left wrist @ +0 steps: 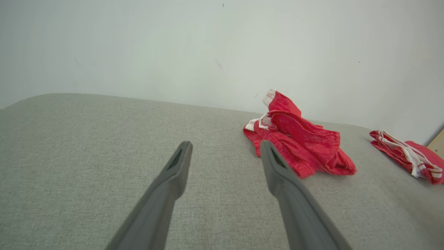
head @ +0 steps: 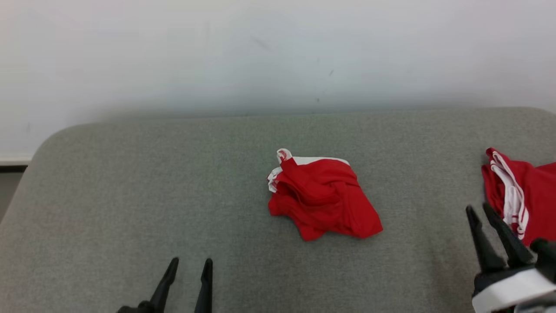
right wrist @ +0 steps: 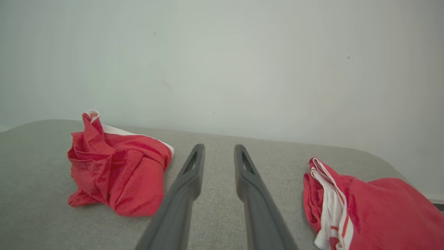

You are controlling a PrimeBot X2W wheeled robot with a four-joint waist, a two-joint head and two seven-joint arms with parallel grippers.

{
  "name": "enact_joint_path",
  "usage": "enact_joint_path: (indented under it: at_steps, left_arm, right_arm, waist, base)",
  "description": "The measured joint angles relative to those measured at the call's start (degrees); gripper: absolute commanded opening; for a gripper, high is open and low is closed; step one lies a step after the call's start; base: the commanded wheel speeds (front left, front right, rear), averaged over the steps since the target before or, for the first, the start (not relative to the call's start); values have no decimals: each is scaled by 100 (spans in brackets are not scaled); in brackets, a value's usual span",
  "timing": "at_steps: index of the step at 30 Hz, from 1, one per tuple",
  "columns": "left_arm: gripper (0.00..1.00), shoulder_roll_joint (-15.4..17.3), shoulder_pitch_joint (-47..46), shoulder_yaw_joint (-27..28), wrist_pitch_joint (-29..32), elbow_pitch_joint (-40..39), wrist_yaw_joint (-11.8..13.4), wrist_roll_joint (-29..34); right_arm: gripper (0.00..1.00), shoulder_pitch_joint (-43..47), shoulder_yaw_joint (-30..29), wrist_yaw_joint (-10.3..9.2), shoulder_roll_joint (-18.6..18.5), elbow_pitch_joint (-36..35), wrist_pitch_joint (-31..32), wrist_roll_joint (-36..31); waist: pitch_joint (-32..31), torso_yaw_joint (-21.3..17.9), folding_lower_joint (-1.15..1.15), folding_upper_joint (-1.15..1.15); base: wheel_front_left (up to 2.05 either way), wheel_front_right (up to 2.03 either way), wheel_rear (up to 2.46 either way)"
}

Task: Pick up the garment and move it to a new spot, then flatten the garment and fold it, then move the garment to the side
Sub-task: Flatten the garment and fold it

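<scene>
A crumpled red garment [head: 323,198] with white trim lies in the middle of the grey padded surface [head: 130,182]. It also shows in the left wrist view [left wrist: 301,146] and the right wrist view [right wrist: 118,170]. My left gripper [head: 191,261] is open at the lower left, well short of the garment, its fingers spread wide with nothing between them [left wrist: 225,144]. At the lower right, my right gripper [head: 478,208] has a narrower gap between its fingers and holds nothing [right wrist: 219,148]. It points between the garment and a second red piece.
A second red garment [head: 521,195] with white stripes lies bunched at the surface's right edge, just beside my right gripper [right wrist: 364,205]. A pale wall [head: 278,52] rises right behind the surface. The surface's left corner is rounded.
</scene>
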Motion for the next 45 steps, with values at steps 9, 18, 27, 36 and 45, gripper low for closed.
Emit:
enact_joint_path:
  at_steps: [9,18,27,36,45]
  left_arm:
    - [100,0,-758,-194,0,-63,-147,108]
    - [100,1,-1093,-334,0,29,-123,-29]
    - [100,1,-1167,-361,0,52,-94,-76]
    - [100,0,-1179,-389,0,81,-60,-126]
    - [100,0,-1141,-379,0,102,-53,-169]
  right_arm:
    - [0,-1415,566,0,75,627,289,210]
    - [0,-2210,1315,0,92,1808,249,360]
    - [0,-2521,1789,0,71,2438,5,588]
    - [0,-2672,2330,0,58,2474,-200,758]
    - [0,-2622,3010,0,-118,2045,-135,1037]
  waist:
    - [749,323,1,0]
    - [1388,935,1,0]
    - [1595,1220,1,0]
    - [1516,1230,1,0]
    - [1372,1257,1,0]
  base:
    - [0,0,0]
    - [0,0,0]
    - [0,0,0]
    - [0,0,0]
    - [0,0,0]
